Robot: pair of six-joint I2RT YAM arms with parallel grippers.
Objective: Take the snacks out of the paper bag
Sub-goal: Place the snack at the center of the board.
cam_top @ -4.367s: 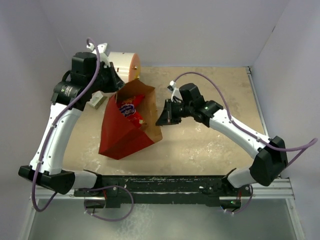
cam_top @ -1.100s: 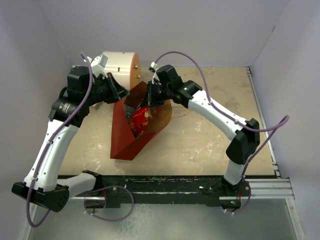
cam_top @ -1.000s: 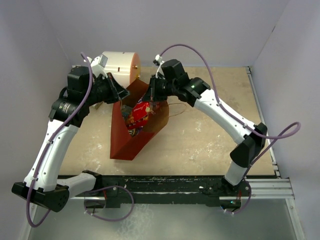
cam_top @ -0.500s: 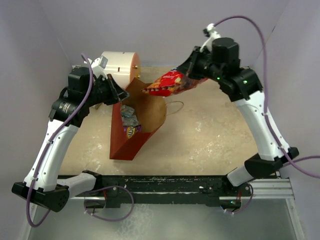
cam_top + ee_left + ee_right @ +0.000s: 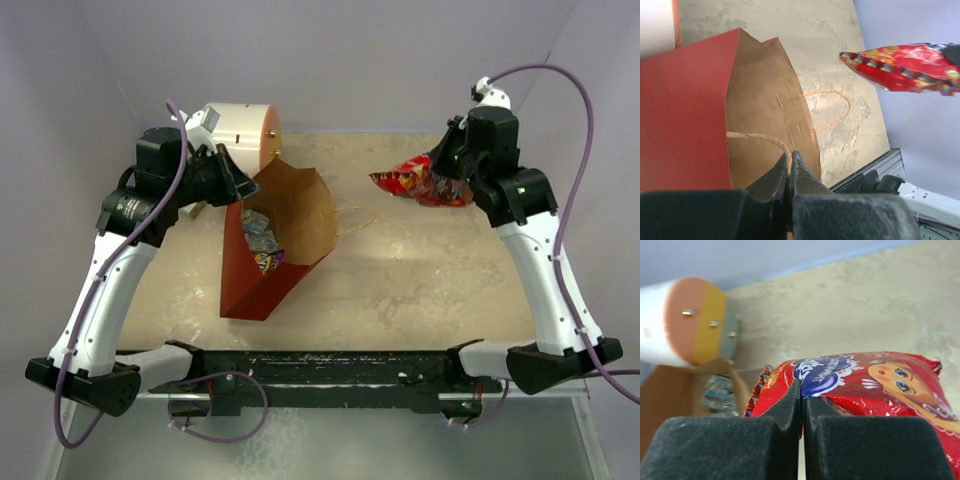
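The paper bag (image 5: 247,290) lies tilted on the table, red outside, with its brown inside (image 5: 757,115) facing up. My left gripper (image 5: 232,186) is shut on its near cord handle (image 5: 757,135) at the mouth and holds it open; the pinch shows in the left wrist view (image 5: 789,156). My right gripper (image 5: 443,176) is shut on a large red snack bag (image 5: 412,182) with a blue oval logo (image 5: 821,373). It hangs in the air at the back right, well away from the paper bag. Silver-grey (image 5: 257,229) and yellow-purple (image 5: 266,261) packets lie inside the paper bag.
A white-and-orange cylinder (image 5: 243,134) lies at the back left, just behind the bag's mouth. The bag's other cord handle (image 5: 352,221) sticks out loose above the beige tabletop. Lilac walls close the table on three sides.
My right gripper has pulled the red snack bag up out of the paper bag and carried it to the back right. The left gripper has stayed on the handle.
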